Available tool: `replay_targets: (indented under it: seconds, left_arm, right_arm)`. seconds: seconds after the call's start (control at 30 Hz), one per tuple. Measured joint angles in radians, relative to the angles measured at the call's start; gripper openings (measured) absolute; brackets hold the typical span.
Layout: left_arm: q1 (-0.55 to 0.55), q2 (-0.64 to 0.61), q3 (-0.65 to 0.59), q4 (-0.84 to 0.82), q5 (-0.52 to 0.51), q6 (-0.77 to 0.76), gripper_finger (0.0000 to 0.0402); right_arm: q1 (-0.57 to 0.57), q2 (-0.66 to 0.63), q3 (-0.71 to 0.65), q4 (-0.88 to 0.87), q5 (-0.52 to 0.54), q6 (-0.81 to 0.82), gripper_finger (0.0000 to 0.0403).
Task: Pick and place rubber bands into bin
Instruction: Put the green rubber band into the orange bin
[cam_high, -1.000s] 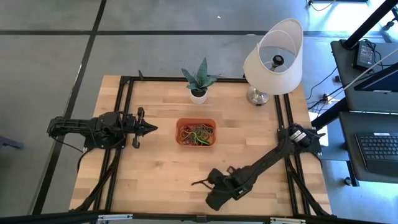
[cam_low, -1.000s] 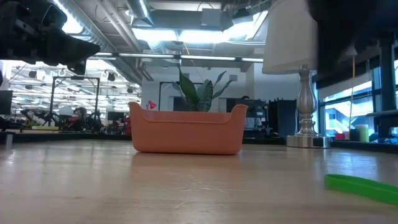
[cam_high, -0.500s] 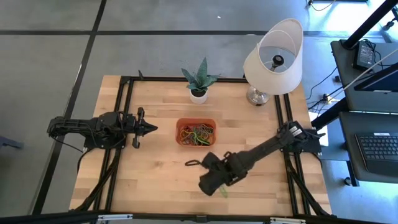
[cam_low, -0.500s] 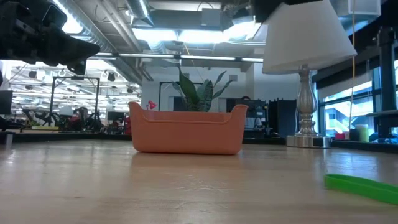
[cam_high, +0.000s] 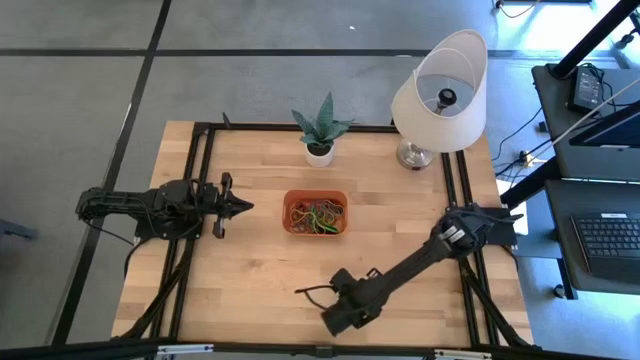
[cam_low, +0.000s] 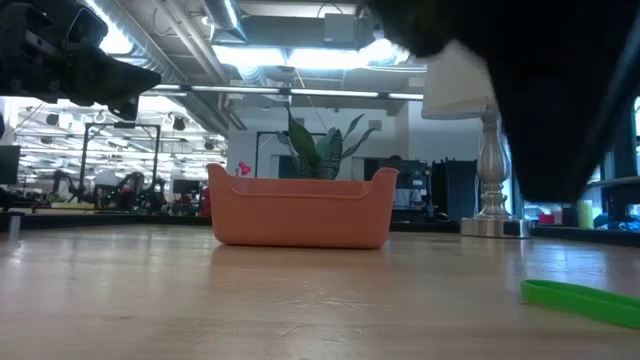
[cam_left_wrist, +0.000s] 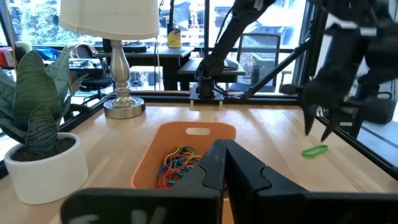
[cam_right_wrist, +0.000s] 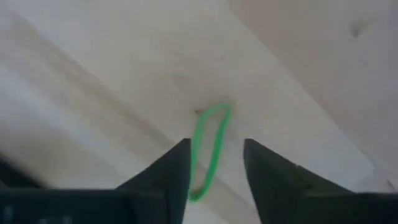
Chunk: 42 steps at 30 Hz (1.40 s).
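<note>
A green rubber band (cam_right_wrist: 208, 151) is seen flat on the counter (cam_high: 250, 280), its long axis framed between the parted, empty fingers of the right end effector (cam_right_wrist: 214, 168). The bin (cam_high: 315, 213) sits at frame centre; the left end effector (cam_high: 240, 206) is closed, empty.

arms: two, dark, slim jointed segments | left arm (cam_high: 150, 208): black, bulky wrist housing, thin black cable behind | right arm (cam_high: 420, 262): black, long straight link, pale patch near base | fingers (cam_right_wrist: 171, 171): matte black, wedge-shaped
</note>
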<state>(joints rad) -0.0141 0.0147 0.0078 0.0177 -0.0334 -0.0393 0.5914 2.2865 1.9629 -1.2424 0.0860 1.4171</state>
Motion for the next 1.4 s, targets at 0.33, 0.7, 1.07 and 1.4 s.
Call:
replay_targets:
  seconds: [0.33,0.7,1.07,1.4]
  left_arm:
    - [0.0,0.0,0.0,0.001,0.0,0.0,0.0004]
    - [0.0,0.0,0.0,0.001,0.0,0.0,0.0004]
    - [0.0,0.0,0.0,-0.001,0.0,0.0,0.0004]
    - [0.0,0.0,0.0,0.001,0.0,0.0,0.0004]
  right_arm:
    - [-0.003,0.085,-0.058,0.079,-0.029,-0.043,0.0206]
    - [-0.025,0.041,-0.095,0.143,-0.06,-0.188,0.0016]
    - [-0.21,-0.152,0.146,0.006,0.183,-0.518,0.0003]
    - [-0.489,-0.084,0.235,0.097,0.053,-0.873,0.0001]
